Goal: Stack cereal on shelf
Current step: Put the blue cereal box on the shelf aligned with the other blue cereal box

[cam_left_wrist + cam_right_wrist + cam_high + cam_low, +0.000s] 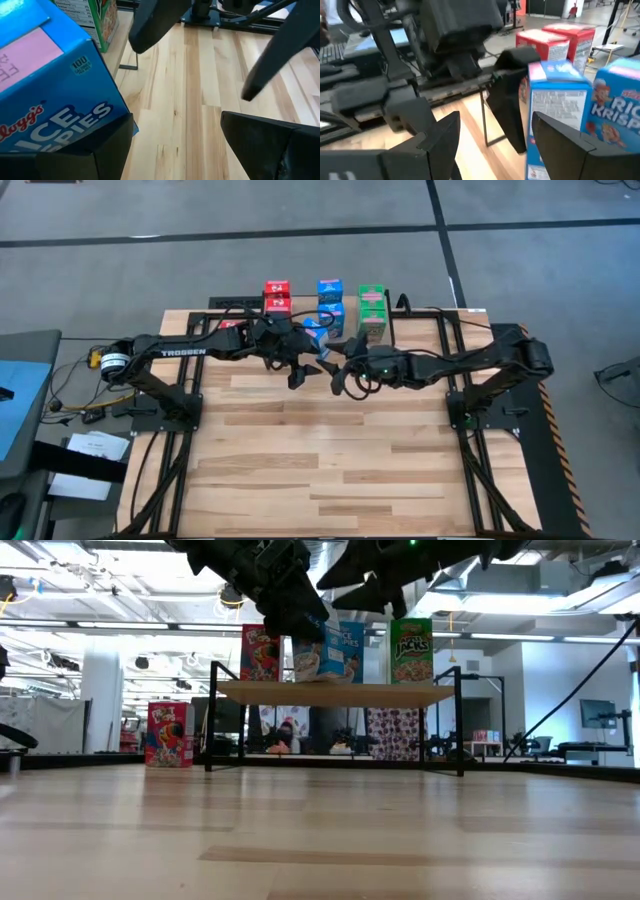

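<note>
The shelf (340, 692) stands at the table's far side. On it stand red cereal boxes (277, 296), blue ones (330, 292) and green ones (372, 312). One more blue box (318, 658) sits tilted at the shelf's near edge. My left gripper (177, 120) hovers there, open, with only tabletop between its fingers and the tilted box beside one finger. My right gripper (495, 125) is open and holds nothing; it hangs level just to the right, facing the left one. A red box (168, 735) stands on the table left of the shelf. My left gripper has the outer side of one finger (509, 102) against the tilted blue box's broad front face. The fingers slant down from the table's left toward the shelf. The box leans, its bottom edge (322, 679) on the shelf board.
The shelf's black wire legs (211, 720) stand on the slatted tabletop. Open table lies between the arms and the near edge (330, 480). The arms' black frames run along both sides of the table.
</note>
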### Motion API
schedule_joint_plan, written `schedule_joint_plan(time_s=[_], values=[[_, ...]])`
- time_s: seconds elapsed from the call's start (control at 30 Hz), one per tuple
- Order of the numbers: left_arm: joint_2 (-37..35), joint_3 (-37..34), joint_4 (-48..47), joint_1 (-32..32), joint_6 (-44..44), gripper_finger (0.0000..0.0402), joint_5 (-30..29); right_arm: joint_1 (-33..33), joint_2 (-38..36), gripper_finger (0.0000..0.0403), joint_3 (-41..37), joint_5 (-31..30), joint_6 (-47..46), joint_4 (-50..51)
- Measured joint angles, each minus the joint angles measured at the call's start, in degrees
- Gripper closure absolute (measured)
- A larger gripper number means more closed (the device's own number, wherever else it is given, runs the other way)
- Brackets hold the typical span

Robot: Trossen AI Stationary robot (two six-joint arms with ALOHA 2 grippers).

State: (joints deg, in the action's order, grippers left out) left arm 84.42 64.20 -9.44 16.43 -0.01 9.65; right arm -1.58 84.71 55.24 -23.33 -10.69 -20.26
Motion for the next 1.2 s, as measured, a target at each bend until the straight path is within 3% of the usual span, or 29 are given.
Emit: schedule_joint_plan(time_s=[0.17,0.53,0.7,1.2], values=[[-0.02,0.00,0.14,0.00,0.00,0.0108,0.02,0.23,-0.02,0.0131,0.01,3.72,0.01,-1.30],[-0.02,0.00,0.44,0.00,0.00,0.0108,0.46,-1.33,0.00,0.0131,0.01,4.17,0.08,-1.66],[-0.02,-0.04,2.06,-0.01,-0.11,0.0108,0.61,-2.54,-0.01,0.0131,0.01,10.01,-2.82,-2.46],[0.00,-0.07,2.35,-0.02,0.71,0.0108,0.59,-2.73,0.00,0.0131,0.01,10.14,-6.24,-2.72]])
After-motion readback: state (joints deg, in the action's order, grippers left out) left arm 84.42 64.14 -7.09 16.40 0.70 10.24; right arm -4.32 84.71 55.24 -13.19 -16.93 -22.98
